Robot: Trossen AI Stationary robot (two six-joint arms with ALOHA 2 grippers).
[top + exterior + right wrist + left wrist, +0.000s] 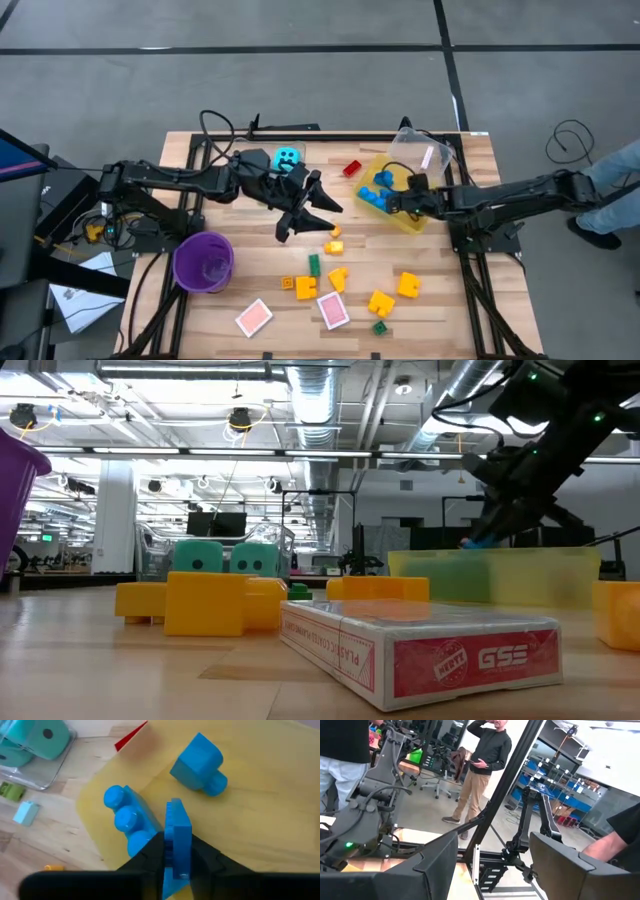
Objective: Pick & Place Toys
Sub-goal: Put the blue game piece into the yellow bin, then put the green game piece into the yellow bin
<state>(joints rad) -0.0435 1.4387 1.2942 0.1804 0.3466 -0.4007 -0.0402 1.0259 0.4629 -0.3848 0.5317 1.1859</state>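
Note:
My right gripper (177, 870) is shut on a thin blue brick (178, 827) over the yellow bin (422, 218), at the table's right. Two more blue bricks (200, 757) (125, 817) lie on the bin's floor. My left gripper (310, 222) hangs open over the table's middle, nothing between its fingers (435, 865). Yellow, orange and green bricks (380, 301) and two pink cards (333, 310) lie near the front edge. A cyan die (286, 157) and a red brick (351, 168) lie at the back. My right gripper pinches the thin blue brick by its two broad faces (175, 851) between its two fingers. The fingers slant down from the table's right side. The brick stands on edge and sticks out past the fingertips over the bin's floor (260, 820); its held end is hidden by the fingers.
A purple cup (204, 262) stands at the front left. A clear container (425, 150) sits behind the bin. In the low view a boxed card deck (430, 650) lies close to the camera, yellow bricks (205, 603) behind it. People stand beyond the table.

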